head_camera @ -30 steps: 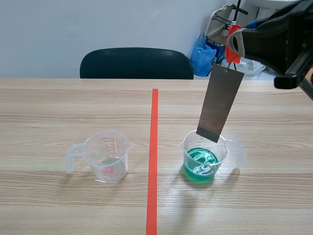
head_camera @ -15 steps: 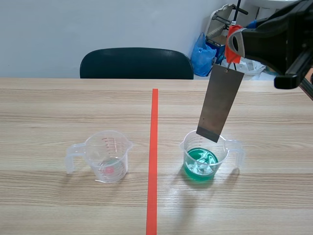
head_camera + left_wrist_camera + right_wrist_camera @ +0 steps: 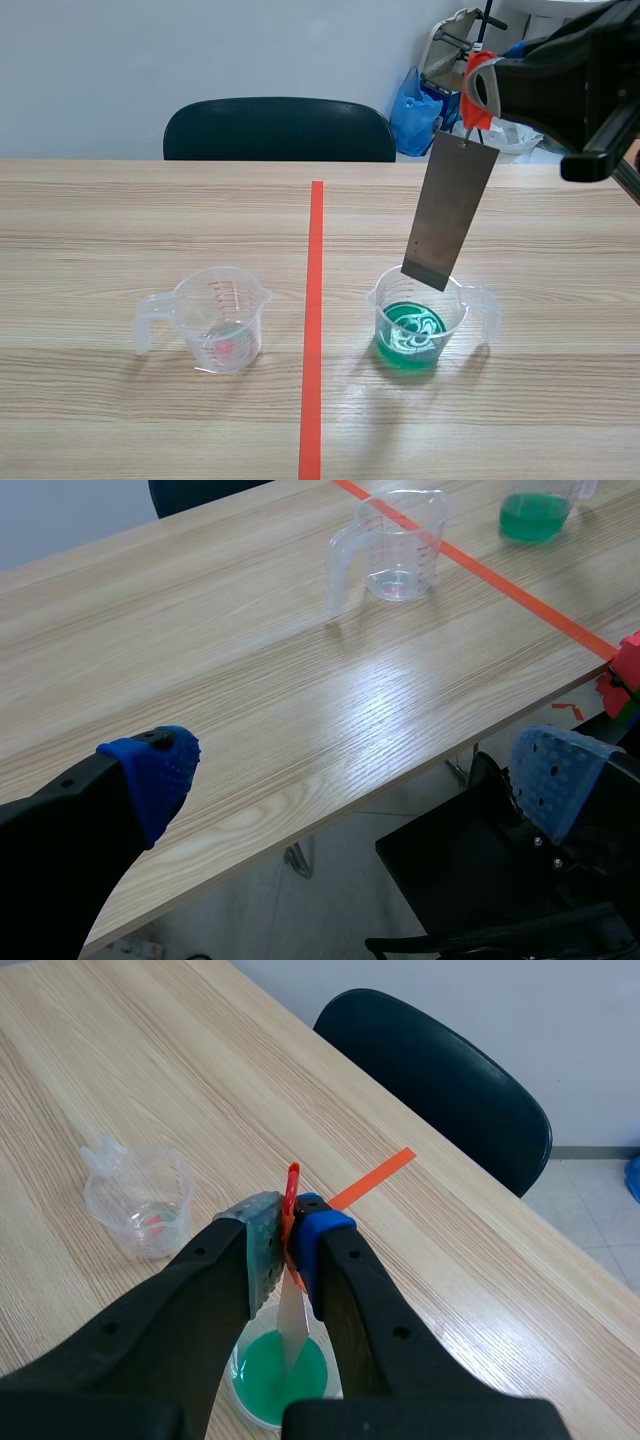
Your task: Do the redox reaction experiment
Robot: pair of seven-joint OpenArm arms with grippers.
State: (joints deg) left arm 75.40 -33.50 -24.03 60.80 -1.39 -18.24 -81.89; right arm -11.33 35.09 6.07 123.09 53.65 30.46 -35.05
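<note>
The right gripper (image 3: 290,1245) pinches an orange-red clip (image 3: 292,1188) from which a grey metal plate (image 3: 450,205) hangs, its lower edge just above the beaker of green solution (image 3: 455,318); the dip itself appears already made. A nearly empty second beaker (image 3: 222,320) stands across the tape line (image 3: 314,300), while the left gripper (image 3: 355,780) hangs wide open near the table (image 3: 150,220) edge.

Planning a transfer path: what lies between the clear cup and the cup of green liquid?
Only bare table crossed by the orange-red tape line, as the scene view shows.
</note>
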